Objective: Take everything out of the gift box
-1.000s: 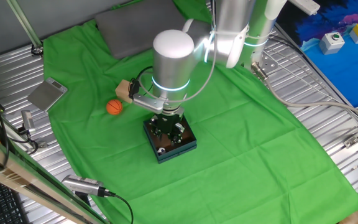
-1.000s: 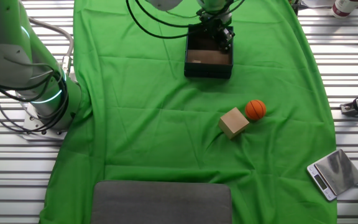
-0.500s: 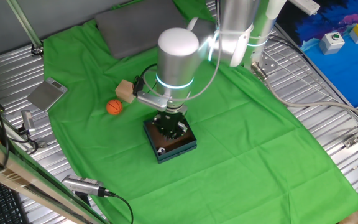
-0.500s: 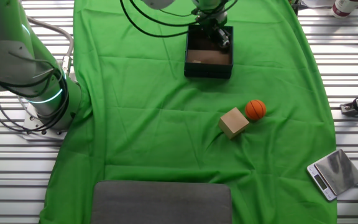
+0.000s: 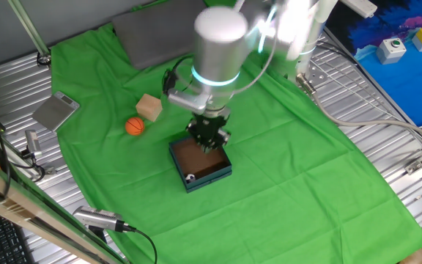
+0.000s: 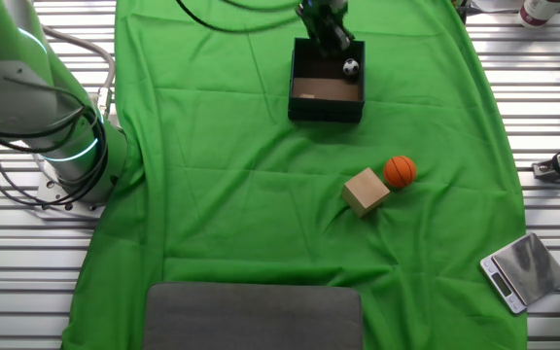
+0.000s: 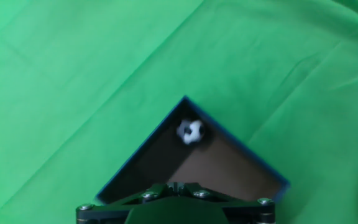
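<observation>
The gripper (image 5: 209, 137) is seen raised above the far edge of the box (image 5: 201, 166); whether it is released, clenched or carrying anything cannot be told, as the fingers are blurred or hidden in every view. The box sits on the green cloth (image 5: 291, 161) covering the tabletop. Inside it, the soccer ball (image 6: 351, 67) and part of a small cube are seen, the ball lying in a corner on the brown floor. The orange ball (image 6: 400, 171) and one cube (image 6: 366, 191) lie out on the cloth, just beside each other and well apart from the box. This second cube is only partly seen. The soccer ball and the small cube are judged to be the pieces left; a descent into the ball's corner, close to two walls, would be called for.
</observation>
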{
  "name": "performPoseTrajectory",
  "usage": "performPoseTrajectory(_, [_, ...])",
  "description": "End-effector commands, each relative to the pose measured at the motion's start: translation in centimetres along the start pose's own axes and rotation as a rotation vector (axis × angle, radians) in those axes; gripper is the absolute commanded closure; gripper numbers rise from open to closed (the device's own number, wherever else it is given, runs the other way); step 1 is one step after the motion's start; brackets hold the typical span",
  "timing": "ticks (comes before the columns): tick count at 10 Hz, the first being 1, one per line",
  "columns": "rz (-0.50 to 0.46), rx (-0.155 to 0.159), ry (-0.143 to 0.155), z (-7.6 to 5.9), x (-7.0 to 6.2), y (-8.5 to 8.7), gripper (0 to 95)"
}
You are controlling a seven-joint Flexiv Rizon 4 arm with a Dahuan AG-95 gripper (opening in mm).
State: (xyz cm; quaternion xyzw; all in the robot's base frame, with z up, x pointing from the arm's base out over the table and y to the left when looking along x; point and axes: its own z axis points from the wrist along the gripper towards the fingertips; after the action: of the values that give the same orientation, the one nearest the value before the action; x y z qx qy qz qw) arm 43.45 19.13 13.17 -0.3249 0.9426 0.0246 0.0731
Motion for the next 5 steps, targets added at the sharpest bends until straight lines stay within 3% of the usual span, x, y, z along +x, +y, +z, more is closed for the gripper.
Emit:
performPoseTrajectory(1, [-0.006,-0.042,0.0,-2.0,1.3,0.5,95.0])
performPoseTrajectory(3, [-0.015,-0.044,-0.007,-3.4,2.0,0.8,95.0])
performPoseTrajectory(4, [-0.038,-0.061,-0.015,-3.7,2.3,0.8,95.0])
performPoseTrajectory(5, [-0.058,-0.065,-0.003,-4.0,2.6,1.0,95.0])
